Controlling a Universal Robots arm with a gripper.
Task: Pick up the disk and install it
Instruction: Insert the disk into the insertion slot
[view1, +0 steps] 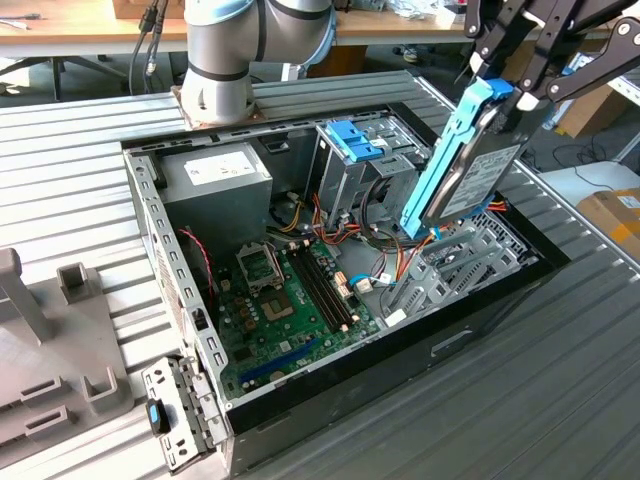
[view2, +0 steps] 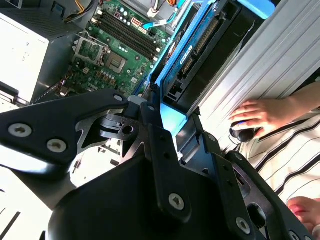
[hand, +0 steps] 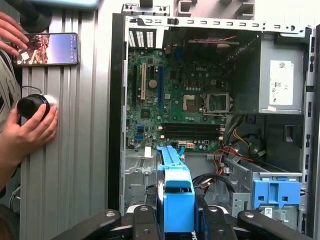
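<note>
One open computer case (view1: 400, 350) on desk (view1: 70, 160). Inside: one green board (view1: 290, 320), one grey box (view1: 215, 185) with white label, one silver cage (view1: 340, 185) with one blue tab (view1: 352, 140), many wires. End effector (view1: 505, 92) grips one disk (view1: 465, 175) by top end. Disk tilted, up above case, just beside cage. On desk beside case in first wrist view: one phone (hand: 47, 48), one hand (hand: 30, 132) on round black thing (hand: 31, 106)

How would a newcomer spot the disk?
Look at the open computer case. Over its end at the exterior view's right, the gripper holds the disk tilted: grey metal with a long light-blue rail, unlike the cage's small squarish blue tab.
</note>
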